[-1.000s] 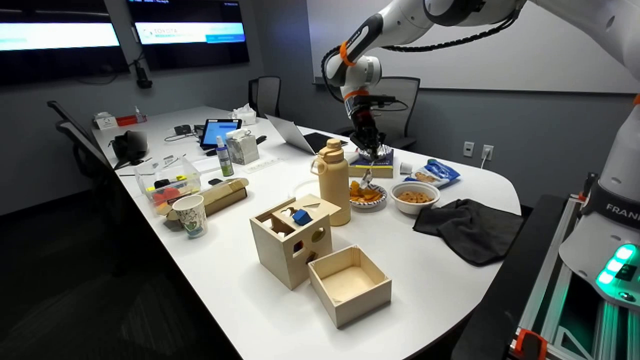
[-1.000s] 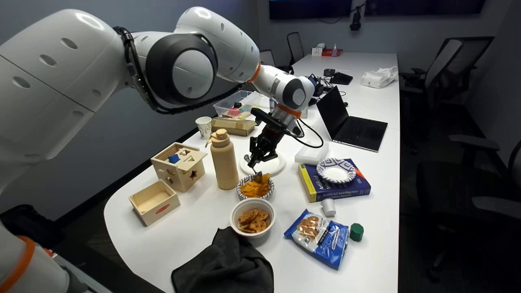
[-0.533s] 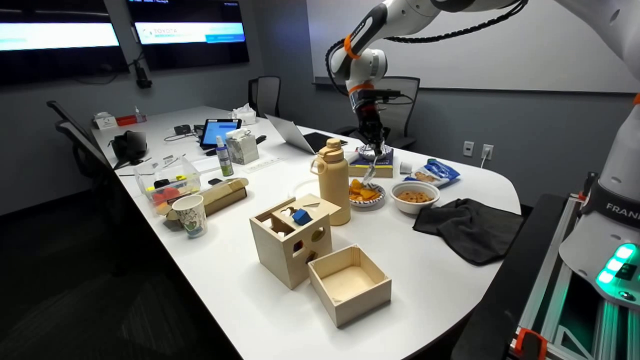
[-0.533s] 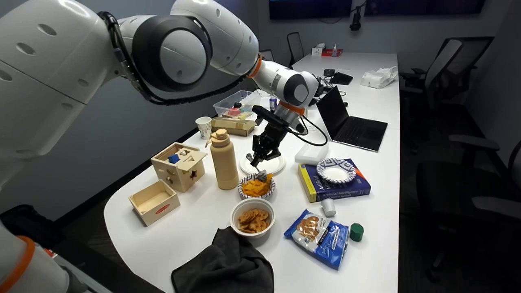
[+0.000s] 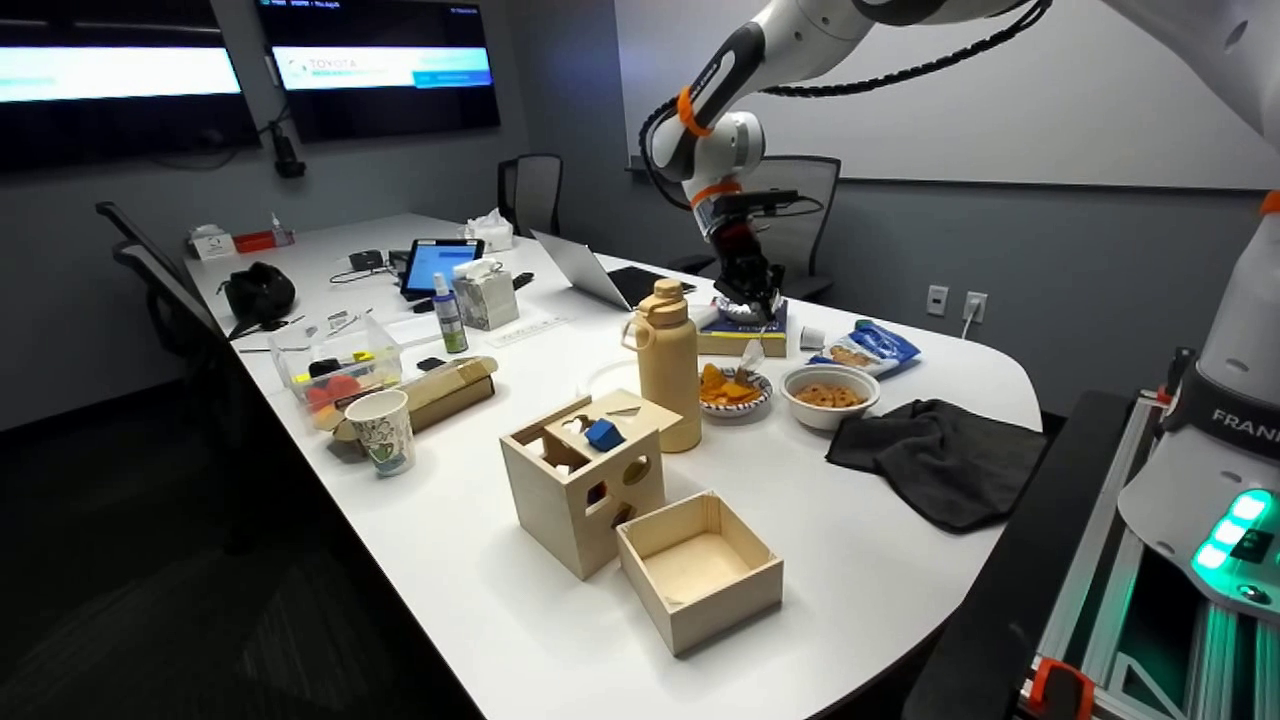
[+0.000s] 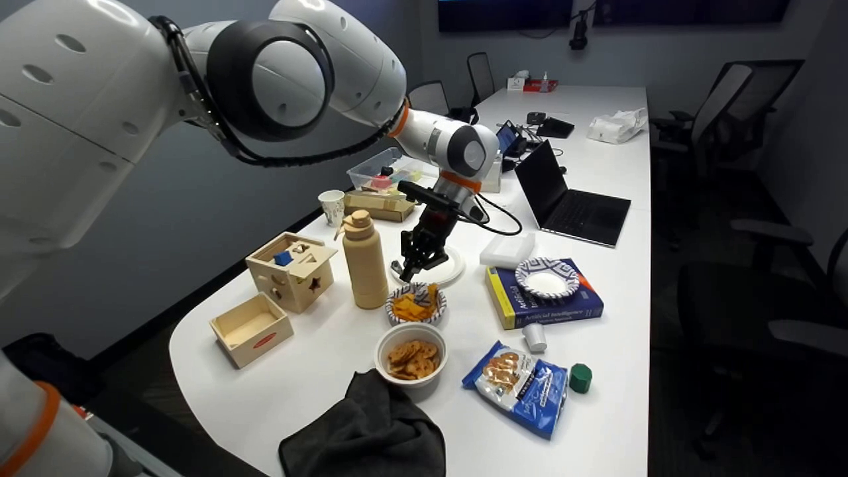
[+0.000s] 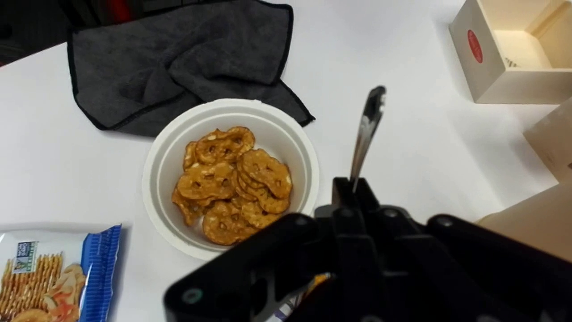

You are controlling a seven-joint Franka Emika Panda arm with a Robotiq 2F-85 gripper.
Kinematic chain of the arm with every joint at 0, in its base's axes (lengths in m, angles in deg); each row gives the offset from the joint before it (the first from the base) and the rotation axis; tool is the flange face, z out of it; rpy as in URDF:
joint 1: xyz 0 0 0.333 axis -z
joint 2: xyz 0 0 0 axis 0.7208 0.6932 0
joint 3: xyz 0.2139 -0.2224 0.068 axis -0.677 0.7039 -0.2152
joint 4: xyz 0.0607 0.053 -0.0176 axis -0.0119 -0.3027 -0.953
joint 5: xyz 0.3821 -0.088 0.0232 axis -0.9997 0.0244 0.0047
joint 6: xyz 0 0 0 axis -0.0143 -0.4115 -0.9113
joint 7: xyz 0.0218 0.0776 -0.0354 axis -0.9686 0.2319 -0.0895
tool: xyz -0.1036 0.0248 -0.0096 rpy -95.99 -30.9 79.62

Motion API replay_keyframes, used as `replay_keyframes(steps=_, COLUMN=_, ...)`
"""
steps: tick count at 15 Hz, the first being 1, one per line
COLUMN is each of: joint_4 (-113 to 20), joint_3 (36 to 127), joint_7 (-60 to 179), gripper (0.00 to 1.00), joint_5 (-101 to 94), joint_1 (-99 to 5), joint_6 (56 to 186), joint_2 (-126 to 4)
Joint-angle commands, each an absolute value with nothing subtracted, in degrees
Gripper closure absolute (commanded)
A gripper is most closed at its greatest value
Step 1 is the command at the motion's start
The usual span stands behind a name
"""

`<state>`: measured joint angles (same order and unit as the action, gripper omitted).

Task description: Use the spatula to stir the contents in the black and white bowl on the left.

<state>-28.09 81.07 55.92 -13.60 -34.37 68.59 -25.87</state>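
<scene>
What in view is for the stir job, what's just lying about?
For the job: spatula, hand holding it, black and white bowl, yellow-orange chips in it.

Just lying about: pretzel bowl, dark cloth, snack bag, tan bottle, open wooden box, shape sorter, book, second patterned bowl on it.

White bowl [image 7: 152, 183] is holding pretzel crisps [image 7: 237, 188], dark cloth [image 6: 368, 430] is lying beside it. Blue snack bag [image 6: 520, 387] is lying just beside green piece [image 6: 580, 377]. Tan bottle [image 6: 366, 268] is standing upright near wooden shape box [image 6: 298, 278]; wooden tray [image 6: 268, 331] is sitting next to that.
</scene>
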Motion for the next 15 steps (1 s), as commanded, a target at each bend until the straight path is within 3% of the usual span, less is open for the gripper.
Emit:
replay_keyframes(steps=1, joint_4=-30.6, joint_3=81.2, joint_7=54.8, gripper=0.99, joint_5=-12.2, joint_1=-35.9, joint_6=67.5, joint_2=-27.7)
replay_keyframes(steps=15, joint_4=-32.1, joint_3=80.6, joint_7=51.2, gripper=0.99, joint_5=-16.3, joint_1=-34.6, joint_6=71.5, joint_2=-29.8)
